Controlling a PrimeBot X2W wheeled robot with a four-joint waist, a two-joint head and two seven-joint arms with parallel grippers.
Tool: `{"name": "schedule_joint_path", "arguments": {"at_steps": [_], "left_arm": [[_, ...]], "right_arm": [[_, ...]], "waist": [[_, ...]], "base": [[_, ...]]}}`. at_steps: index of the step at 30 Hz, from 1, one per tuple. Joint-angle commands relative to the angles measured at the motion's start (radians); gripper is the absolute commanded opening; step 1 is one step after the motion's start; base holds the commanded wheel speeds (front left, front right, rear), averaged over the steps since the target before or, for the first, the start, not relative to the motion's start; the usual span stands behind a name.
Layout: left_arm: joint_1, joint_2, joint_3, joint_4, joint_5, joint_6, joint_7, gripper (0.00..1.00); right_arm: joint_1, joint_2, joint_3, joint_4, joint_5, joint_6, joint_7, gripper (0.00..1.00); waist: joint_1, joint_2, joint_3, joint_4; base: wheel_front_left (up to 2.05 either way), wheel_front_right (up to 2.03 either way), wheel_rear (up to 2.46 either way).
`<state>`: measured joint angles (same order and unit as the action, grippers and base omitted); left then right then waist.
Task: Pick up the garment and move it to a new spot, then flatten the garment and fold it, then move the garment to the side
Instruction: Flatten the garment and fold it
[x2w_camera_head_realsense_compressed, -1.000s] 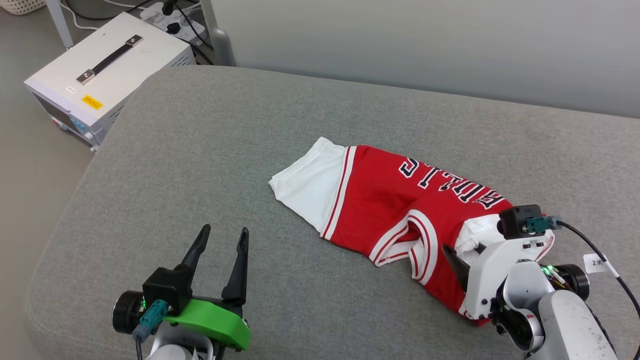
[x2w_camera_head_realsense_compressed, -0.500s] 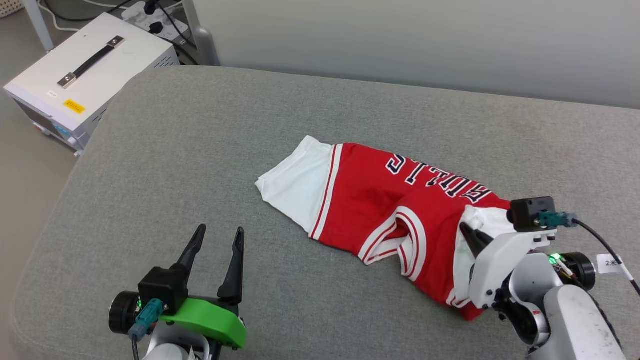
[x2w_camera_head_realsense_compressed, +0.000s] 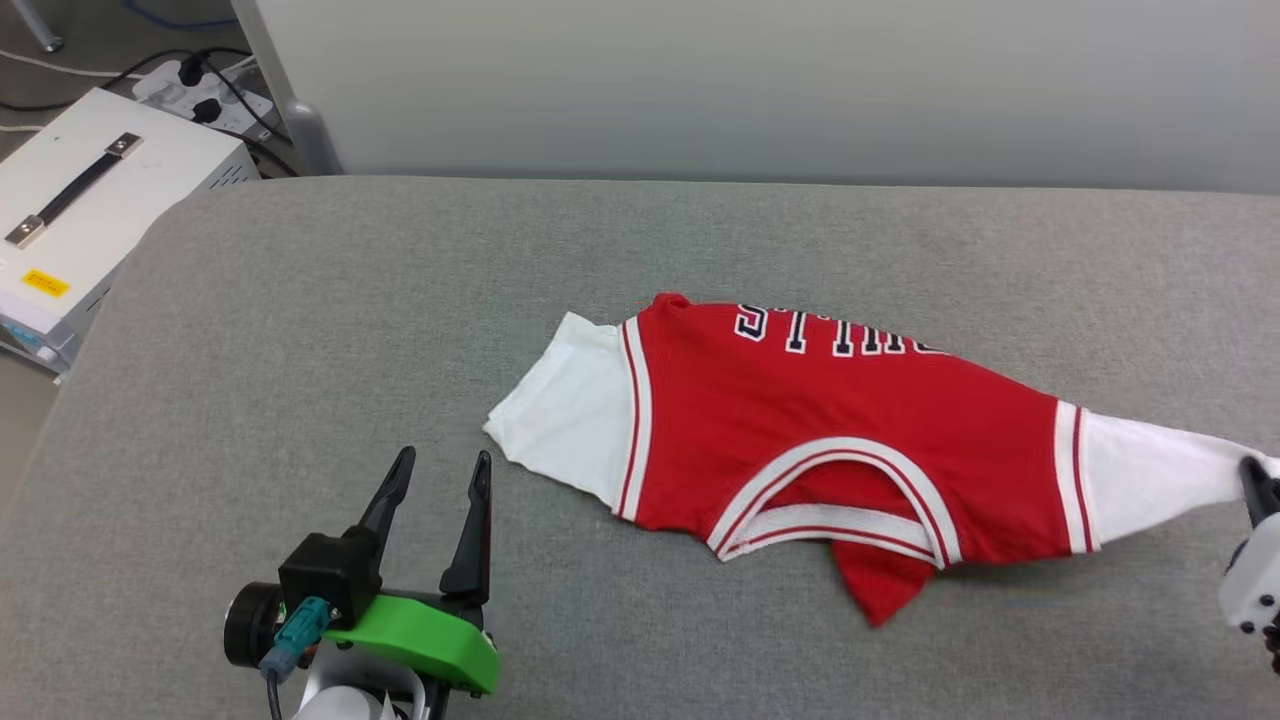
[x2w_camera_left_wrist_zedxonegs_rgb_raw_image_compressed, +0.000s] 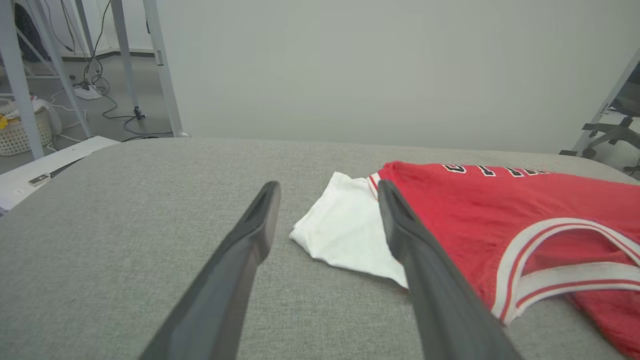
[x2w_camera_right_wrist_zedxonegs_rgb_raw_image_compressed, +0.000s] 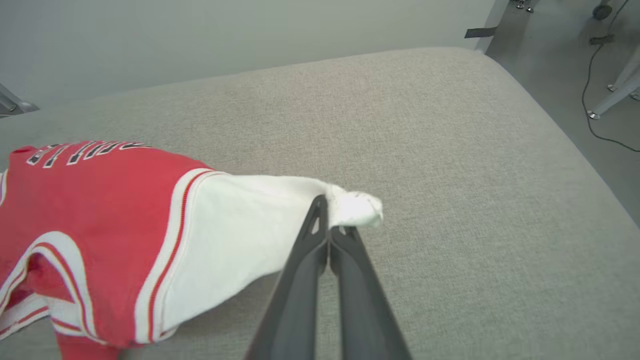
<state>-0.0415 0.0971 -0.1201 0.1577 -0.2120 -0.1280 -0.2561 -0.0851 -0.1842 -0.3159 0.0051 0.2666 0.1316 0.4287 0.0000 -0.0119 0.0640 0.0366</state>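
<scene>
Left claw (x2w_camera_head_realsense_compressed: 444, 460) spread wide and empty over the grey padded surface (x2w_camera_head_realsense_compressed: 300, 330). Just right of it lies the garment (x2w_camera_head_realsense_compressed: 830, 420) — a red jersey, stretched flat — with 1 white sleeve tip pinched in the clenched right claw (x2w_camera_right_wrist_zedxonegs_rgb_raw_image_compressed: 330, 220).

Lab workroom, white instrument box (x2w_camera_head_realsense_compressed: 110, 195), power strip (x2w_camera_head_realsense_compressed: 192, 85) (cables (x2w_camera_head_realsense_compressed: 245, 140) trailing)

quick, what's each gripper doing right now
left gripper: open, holding nothing
right gripper: shut on the garment, pinching the end of its white sleeve
</scene>
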Motion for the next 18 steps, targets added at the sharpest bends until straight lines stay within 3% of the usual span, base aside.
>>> {"name": "schedule_joint_path", "arguments": {"at_steps": [1,9,10,11,18], "left_arm": [[-0.010,-0.003,0.003,-0.001,0.003,-0.003,-0.006,1.00],[-0.020,-0.002,-0.004,0.007,0.003,-0.003,-0.006,1.00],[-0.021,-0.002,-0.005,0.007,0.003,-0.003,-0.006,1.00],[-0.022,-0.002,-0.006,0.008,0.003,-0.003,-0.006,1.00],[-0.023,-0.002,-0.005,0.013,0.001,-0.003,-0.006,1.00]], "right_arm": [[0.017,-0.009,-0.016,0.013,-0.006,-0.001,0.002,0.00],[0.020,-0.031,-0.085,0.191,-0.041,-0.001,-0.030,0.00],[0.019,-0.035,-0.085,0.212,-0.055,-0.001,-0.039,0.07],[0.016,-0.038,-0.085,0.231,-0.068,-0.001,-0.048,1.00],[-0.019,-0.021,-0.071,0.252,-0.093,-0.001,-0.102,1.00]], "waist": [[0.0000,0.0119,0.010,-0.018],[0.0000,0.0119,0.018,-0.036],[0.0000,0.0119,0.019,-0.036],[0.0000,0.0119,0.019,-0.036],[0.0000,0.0119,0.012,-0.037]], "base": [[0.00,0.00,0.00],[0.00,0.00,0.00],[0.00,0.00,0.00],[0.00,0.00,0.00],[0.00,0.00,0.00]]}}
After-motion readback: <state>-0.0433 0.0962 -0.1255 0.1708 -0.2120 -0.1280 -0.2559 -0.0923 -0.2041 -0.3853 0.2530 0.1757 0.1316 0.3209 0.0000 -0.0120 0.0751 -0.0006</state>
